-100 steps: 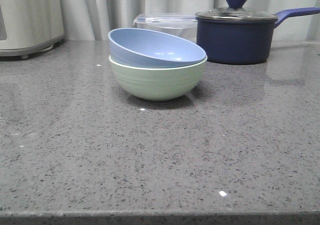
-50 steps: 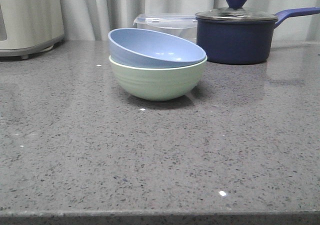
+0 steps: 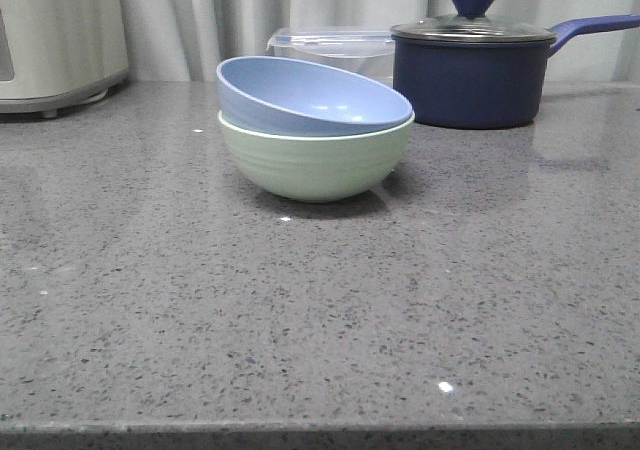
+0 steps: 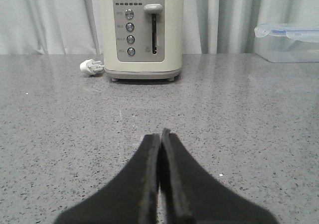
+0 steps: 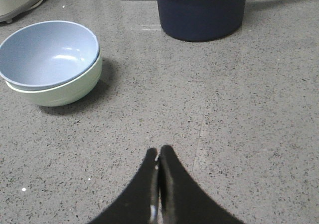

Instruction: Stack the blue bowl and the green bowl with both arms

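Stacking appears essentially done: the blue bowl [image 3: 305, 95] is seated inside the green bowl [image 3: 315, 160], though it is tilted, its rim raised on the left side in the front view and dipped toward the right. The pair is found on the counter [image 3: 320, 320] toward its rear centre, in front of a clear lidded container [image 3: 330, 45] and just left of a navy saucepan [image 3: 470, 75]. Nothing further seems needed, unless the tilted bowl is to be levelled.

The left tool [image 4: 159, 137] is seen with its fingers pressed together and nothing held, aimed at a cream toaster [image 4: 141, 32] well away from the bowls. The right tool [image 5: 158, 154] is likewise closed and empty, kept well apart from the stack. Neither arm is visible in the front view.

Both bowls are matte and round. Smooth sides are shown on the blue one, faint horizontal ridges and a paler rim on the green. The counter is a polished grey speckled stone in which soft reflections can be made out. A glass lid with a blue knob is carried by the saucepan.
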You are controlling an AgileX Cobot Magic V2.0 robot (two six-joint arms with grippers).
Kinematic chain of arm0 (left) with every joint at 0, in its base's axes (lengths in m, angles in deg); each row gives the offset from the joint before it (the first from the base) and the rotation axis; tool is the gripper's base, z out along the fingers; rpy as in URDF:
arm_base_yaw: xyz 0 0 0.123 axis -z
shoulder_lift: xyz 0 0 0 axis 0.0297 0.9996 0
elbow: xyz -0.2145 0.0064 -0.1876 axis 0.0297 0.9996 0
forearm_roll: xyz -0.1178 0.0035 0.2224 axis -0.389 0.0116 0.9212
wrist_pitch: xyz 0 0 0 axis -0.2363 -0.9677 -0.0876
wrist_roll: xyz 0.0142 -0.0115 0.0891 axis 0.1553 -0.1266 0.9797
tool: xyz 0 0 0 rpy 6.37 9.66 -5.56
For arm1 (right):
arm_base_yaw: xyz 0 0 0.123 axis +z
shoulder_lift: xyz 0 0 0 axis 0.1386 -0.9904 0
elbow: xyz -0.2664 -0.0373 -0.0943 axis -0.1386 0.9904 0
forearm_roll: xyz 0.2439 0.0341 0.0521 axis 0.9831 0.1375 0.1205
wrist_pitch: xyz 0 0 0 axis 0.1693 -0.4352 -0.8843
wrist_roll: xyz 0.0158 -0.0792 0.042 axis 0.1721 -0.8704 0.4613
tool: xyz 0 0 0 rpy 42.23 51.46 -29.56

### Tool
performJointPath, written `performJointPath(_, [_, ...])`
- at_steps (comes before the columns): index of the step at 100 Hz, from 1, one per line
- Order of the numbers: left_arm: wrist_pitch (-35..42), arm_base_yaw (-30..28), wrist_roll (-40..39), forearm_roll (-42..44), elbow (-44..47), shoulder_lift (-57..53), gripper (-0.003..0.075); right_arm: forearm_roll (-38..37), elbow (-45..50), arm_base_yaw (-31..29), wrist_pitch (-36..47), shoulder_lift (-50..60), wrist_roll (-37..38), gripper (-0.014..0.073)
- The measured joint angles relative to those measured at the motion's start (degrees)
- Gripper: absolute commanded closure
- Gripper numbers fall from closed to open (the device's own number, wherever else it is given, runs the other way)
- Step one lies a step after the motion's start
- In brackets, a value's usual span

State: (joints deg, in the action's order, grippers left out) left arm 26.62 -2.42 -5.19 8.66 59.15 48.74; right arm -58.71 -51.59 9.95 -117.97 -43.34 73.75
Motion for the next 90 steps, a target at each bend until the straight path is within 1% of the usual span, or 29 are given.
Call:
performJointPath(46, [0.00, 0.00, -0.09, 0.12, 0.00, 0.00, 0.0741, 0.00, 0.00, 0.00, -0.08, 0.00, 0.00, 0.0673])
performJointPath(55, [0.00, 0.00, -0.09, 0.12, 0.00, 0.00, 0.0741, -0.23, 0.99, -0.50, 1.44, 0.00, 0.00, 0.0673])
performJointPath(65, [0.00, 0.00, -0.09, 0.12, 0.00, 0.00, 0.0741, -1.08, 3.59, -2.63, 6.06, 0.00, 0.00, 0.0673])
performJointPath(90, [0.00, 0.00, -0.09, 0.12, 0.00, 0.00, 0.0741, -1.89, 13.82, -9.79, 23.08, 1.78, 0.00, 0.0673])
